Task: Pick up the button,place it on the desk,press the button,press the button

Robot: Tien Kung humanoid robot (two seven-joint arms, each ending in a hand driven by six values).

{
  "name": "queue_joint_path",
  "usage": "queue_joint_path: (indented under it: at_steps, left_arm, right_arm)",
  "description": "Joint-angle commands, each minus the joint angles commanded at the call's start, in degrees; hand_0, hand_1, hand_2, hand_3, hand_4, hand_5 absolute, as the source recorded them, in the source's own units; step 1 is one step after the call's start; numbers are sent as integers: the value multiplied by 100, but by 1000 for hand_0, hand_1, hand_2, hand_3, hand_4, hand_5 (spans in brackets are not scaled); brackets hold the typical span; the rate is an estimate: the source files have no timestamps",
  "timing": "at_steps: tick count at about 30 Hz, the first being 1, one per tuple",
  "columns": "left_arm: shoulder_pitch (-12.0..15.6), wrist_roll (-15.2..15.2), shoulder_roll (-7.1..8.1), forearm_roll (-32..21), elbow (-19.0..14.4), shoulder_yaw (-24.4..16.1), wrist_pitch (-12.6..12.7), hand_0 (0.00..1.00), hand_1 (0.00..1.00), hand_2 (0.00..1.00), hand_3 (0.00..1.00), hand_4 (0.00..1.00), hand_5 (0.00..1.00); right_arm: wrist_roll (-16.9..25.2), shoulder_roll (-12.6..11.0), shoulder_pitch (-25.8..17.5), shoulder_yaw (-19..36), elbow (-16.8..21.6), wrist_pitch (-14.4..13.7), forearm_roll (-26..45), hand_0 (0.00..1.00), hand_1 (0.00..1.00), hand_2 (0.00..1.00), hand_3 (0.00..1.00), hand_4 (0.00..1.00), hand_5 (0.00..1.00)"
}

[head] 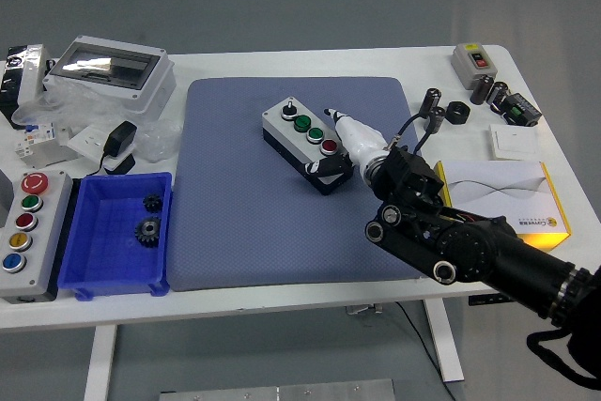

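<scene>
A grey button box [299, 129] with a black base lies at an angle on the blue mat [235, 223], near the mat's far middle. Its top carries a small selector switch, two green buttons [301, 123] and a red button [329, 146]. My right hand [331, 141], white with dark fingertips, comes in from the lower right on a black arm and spans the box's right end. One finger [340, 120] runs along the far side past the red button, while the thumb [329, 168] sits against the near side. The box rests on the mat.
A blue bin [89, 265] holding two gears stands left of the mat, with a larger multi-button panel [21, 232] beside it. A grey enclosure [111, 68], bags and an adapter [119, 141] lie far left. On the right are a yellow-white box [498, 196] and small parts.
</scene>
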Motion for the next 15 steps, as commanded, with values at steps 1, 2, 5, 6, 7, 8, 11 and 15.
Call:
queue_joint_path:
  at_steps: [1, 2, 5, 6, 7, 8, 11, 15]
  left_arm:
    - [-1, 0, 1, 0, 0, 1, -1, 666, 629, 573, 620, 638, 252]
    - [-1, 0, 1, 0, 0, 1, -1, 666, 629, 573, 620, 638, 252]
    - [-1, 0, 2, 1, -1, 1, -1, 666, 629, 573, 620, 638, 252]
    - [0, 0, 1, -3, -1, 5, -1, 666, 629, 573, 620, 638, 252]
    - [0, 2, -1, -6, -2, 7, -1, 666, 629, 573, 620, 638, 252]
    - [-1, 5, -3, -5, -3, 8, -1, 666, 629, 573, 620, 638, 252]
    - [-11, 2, -11, -16, -1, 21, -4, 666, 629, 572, 620, 639, 250]
    - [-25, -2, -13, -7, 0, 18, -8, 666, 629, 572, 620, 639, 250]
  right_arm:
    - [8, 12, 14, -16, -15, -20, 20, 998, 998, 998, 998, 948, 346]
    - [12, 18, 21, -25, -22, -31, 31, 998, 998, 998, 998, 948, 346]
    - [25, 45, 46, -95, -37, -97, 96, 998, 998, 998, 998, 948, 346]
    - [24, 56, 48, -127, -39, -126, 121, 998, 998, 998, 998, 948, 346]
    - [22, 70, 51, -158, -45, -164, 141, 998, 998, 998, 998, 948, 346]
    - [21, 82, 53, -178, -55, -199, 155, 998, 998, 998, 998, 948, 346]
    - [18, 120, 77, -227, -140, -336, 209, 998, 998, 998, 998, 947, 346]
    - [-11, 161, 105, -267, -315, -472, 226, 998, 998, 998, 998, 947, 346]
